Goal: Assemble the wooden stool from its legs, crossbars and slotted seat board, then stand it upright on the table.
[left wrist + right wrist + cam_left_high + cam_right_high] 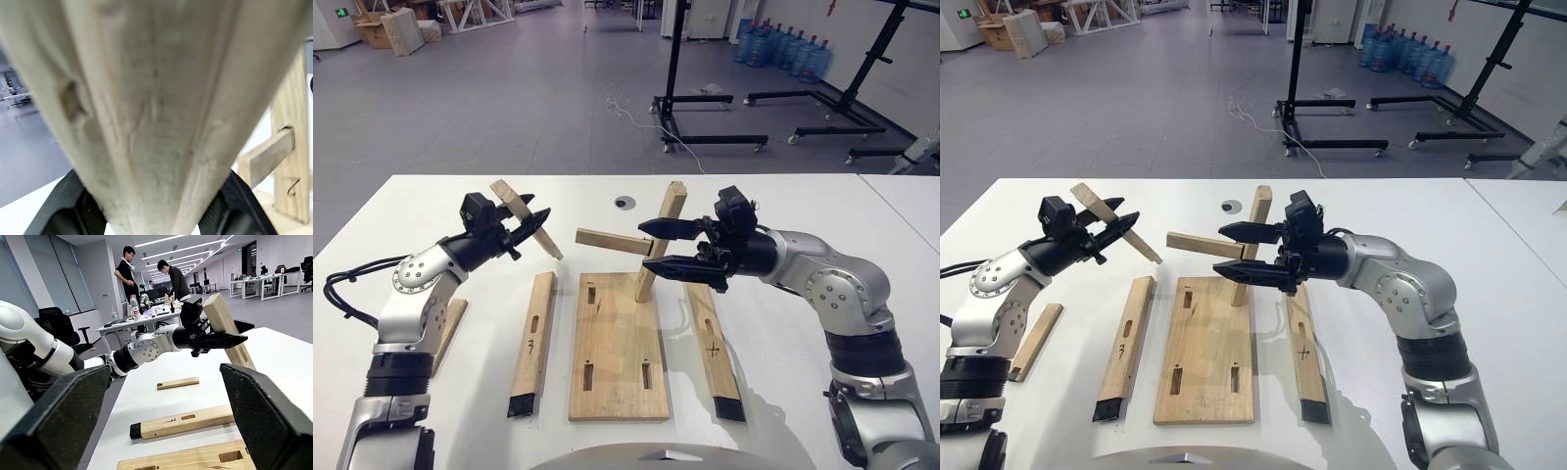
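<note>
The slotted seat board (617, 348) lies flat on the white table. One leg (664, 235) stands tilted in a far slot, and a crossbar (605, 241) sticks out of it to the left. My right gripper (648, 245) is open just in front of that joint, its fingers (63, 416) wide apart and holding nothing. My left gripper (534, 223) hangs above the table's left side, shut on a slotted stool leg (522, 213) that slants down to the right. The same leg (146, 98) shows close up in the left wrist view.
A loose leg (533, 343) with a black foot lies left of the board and another (713, 351) lies right of it. A short piece (450, 328) rests under my left arm. A round hole (625, 203) sits at the table's far middle.
</note>
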Controlling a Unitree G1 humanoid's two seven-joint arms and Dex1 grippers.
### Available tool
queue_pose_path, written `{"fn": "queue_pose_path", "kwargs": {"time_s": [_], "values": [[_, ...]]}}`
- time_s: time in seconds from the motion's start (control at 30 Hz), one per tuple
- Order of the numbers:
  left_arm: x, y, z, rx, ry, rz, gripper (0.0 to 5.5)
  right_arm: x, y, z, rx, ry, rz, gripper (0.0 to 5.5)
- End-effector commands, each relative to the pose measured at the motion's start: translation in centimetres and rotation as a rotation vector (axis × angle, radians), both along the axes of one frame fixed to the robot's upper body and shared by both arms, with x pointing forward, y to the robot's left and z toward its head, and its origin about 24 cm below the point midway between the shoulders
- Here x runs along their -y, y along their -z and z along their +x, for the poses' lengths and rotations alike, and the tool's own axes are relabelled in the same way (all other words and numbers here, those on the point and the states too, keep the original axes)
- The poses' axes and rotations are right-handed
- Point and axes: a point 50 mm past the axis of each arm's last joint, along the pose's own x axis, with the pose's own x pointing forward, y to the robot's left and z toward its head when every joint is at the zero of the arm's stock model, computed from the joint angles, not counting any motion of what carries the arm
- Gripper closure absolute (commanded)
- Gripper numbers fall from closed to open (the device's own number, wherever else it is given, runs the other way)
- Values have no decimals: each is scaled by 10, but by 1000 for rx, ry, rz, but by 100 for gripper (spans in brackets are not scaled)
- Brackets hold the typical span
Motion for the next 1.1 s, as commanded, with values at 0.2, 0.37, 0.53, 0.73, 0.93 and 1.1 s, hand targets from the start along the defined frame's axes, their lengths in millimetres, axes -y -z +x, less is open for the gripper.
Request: {"fn": "queue_pose_path", "kwargs": {"time_s": [0.2,0.37,0.53,0.73,0.93,1.1], "values": [[-4,-5,-9,-17,366,-149,349,-7,-4,1,33,-23,-2,141],[4,3,-8,-107,504,-93,349,-5,-9,5,62,-10,-1,141],[5,6,-6,-147,531,-21,349,-6,-13,8,71,-10,13,141],[0,2,-8,-219,595,48,349,-5,-23,10,89,4,57,141],[9,-3,-8,-269,674,94,349,0,-38,18,145,47,89,141],[16,-1,-7,-309,720,202,349,2,-44,21,167,62,97,141]]}}
